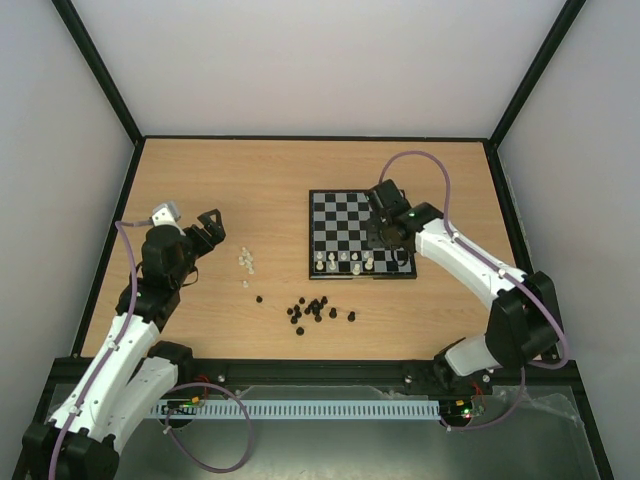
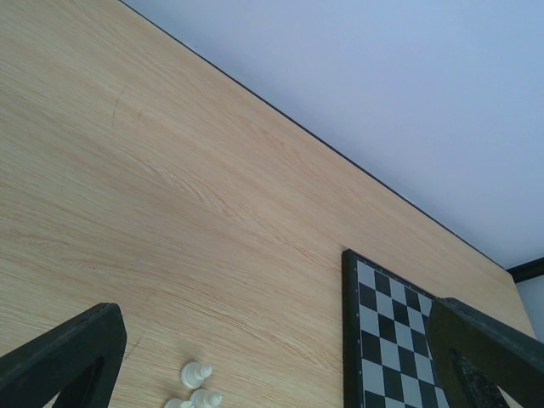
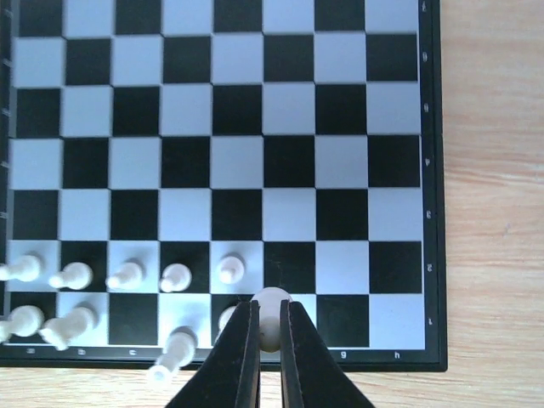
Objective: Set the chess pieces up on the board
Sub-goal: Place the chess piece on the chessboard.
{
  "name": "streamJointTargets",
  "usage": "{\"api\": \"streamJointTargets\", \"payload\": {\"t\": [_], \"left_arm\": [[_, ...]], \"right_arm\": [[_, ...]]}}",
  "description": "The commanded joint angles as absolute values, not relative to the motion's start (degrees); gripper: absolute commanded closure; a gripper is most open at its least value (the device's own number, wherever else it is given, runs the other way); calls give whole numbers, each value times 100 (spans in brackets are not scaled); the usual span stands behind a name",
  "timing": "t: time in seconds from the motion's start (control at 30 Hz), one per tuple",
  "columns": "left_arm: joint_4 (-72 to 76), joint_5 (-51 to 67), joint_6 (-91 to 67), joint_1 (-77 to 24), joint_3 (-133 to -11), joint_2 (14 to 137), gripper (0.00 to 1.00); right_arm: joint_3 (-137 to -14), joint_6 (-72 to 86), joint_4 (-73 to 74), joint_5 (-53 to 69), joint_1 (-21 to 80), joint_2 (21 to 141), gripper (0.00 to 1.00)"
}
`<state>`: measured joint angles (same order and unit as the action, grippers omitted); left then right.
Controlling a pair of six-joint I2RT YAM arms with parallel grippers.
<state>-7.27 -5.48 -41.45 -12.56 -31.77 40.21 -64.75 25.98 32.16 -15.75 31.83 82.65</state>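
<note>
Between your right gripper (image 3: pixel 270 316) fingers: one white piece (image 3: pixel 272 299), pinched narrow, at board (image 3: pixel 340 110) near row | step, judged: placing it | next: seat upright, release, lift clear of neighbours (image 3: pixel 176 276) leftward | left gripper (image 1: pixel 208 228) wide, empty, beside loose pieces (image 1: pixel 247 262).

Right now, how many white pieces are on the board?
9: five pawns in the second row, four pieces in the edge row, one half behind the right tool, not counting a piece gripped by it. More may hide under the tool.
</note>
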Motion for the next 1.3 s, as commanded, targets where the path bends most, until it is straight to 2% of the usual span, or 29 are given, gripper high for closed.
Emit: {"api": "streamJointTargets", "payload": {"t": [0.0,0.5,1.27], "left_arm": [[-703,-561,-4134,-1253,-3195,4047,0],[-699,-589,-4122,-1251,-3200,4077,0],[-677,-563,-4131,-1248,-3186,4094,0]], "right_arm": [[-6196,2569,3188,-1389,3030,8494,99],[-5983,2479,2684,-1198,2925,9297,99],[-5791,2408,2451,-1149,2725,9571,98]]}}
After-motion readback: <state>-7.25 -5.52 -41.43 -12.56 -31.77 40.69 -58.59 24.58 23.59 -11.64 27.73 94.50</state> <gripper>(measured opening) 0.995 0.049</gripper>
